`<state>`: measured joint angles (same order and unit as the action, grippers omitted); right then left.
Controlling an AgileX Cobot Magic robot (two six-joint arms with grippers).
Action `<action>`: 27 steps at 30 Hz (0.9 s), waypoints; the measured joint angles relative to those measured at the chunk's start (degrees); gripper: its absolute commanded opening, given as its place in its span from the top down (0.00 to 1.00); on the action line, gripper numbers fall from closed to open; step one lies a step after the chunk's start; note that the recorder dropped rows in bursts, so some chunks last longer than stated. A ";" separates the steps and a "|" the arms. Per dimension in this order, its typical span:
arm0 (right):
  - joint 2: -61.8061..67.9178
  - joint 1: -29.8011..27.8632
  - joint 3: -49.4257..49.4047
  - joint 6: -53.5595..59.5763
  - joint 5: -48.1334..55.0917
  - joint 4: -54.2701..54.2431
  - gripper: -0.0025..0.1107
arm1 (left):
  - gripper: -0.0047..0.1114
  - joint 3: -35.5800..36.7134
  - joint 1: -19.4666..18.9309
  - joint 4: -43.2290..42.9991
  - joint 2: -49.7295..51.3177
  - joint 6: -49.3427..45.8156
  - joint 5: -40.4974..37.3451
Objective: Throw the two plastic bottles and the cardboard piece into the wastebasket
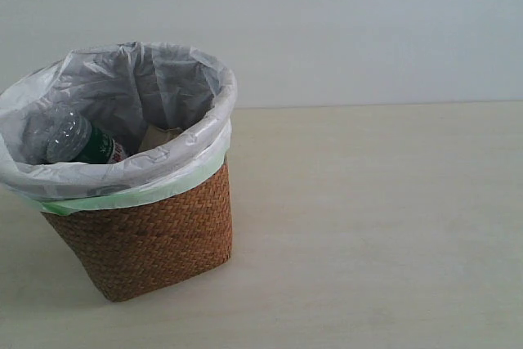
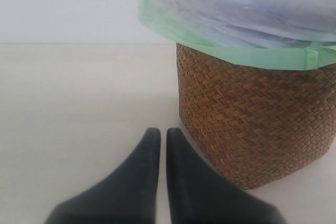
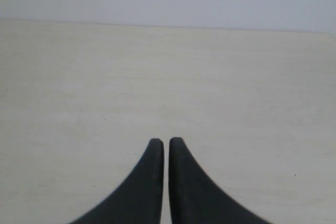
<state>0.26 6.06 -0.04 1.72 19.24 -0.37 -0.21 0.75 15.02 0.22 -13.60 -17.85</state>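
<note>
Wicker wastebasket (image 2: 252,129) stands just ahead of the left gripper (image 2: 163,132), offset to one side. Both the left gripper and the right gripper (image 3: 166,141) have their jaws closed on nothing.

Contents: the green-labelled bottle (image 1: 78,140) lies inside, long axis tilted, clear end up against the liner, labelled end down toward the basket centre. The cardboard piece (image 1: 161,136) sits beside it. The second bottle cannot be seen.

Hazard: the left gripper is well above the table and close to the basket wall, so a sideways swing would probably shove or tip the basket.
</note>
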 measured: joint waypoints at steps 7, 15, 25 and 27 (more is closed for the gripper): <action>0.00 0.00 0.00 0.13 0.00 0.00 0.98 | 0.93 0.00 0.00 0.00 0.00 0.00 0.00; 0.00 0.00 0.00 0.73 0.00 0.00 0.98 | 0.93 0.00 0.00 0.00 0.00 0.00 0.00; 0.00 0.00 0.00 6.82 0.11 0.00 0.98 | 0.93 0.00 0.00 0.00 0.00 0.00 0.00; 0.00 0.00 0.00 6.82 0.11 0.00 0.98 | 0.93 0.00 0.00 0.00 0.00 0.00 0.00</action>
<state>0.26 6.06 -0.04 8.54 19.35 -0.37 -0.21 0.75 15.02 0.22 -13.60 -17.85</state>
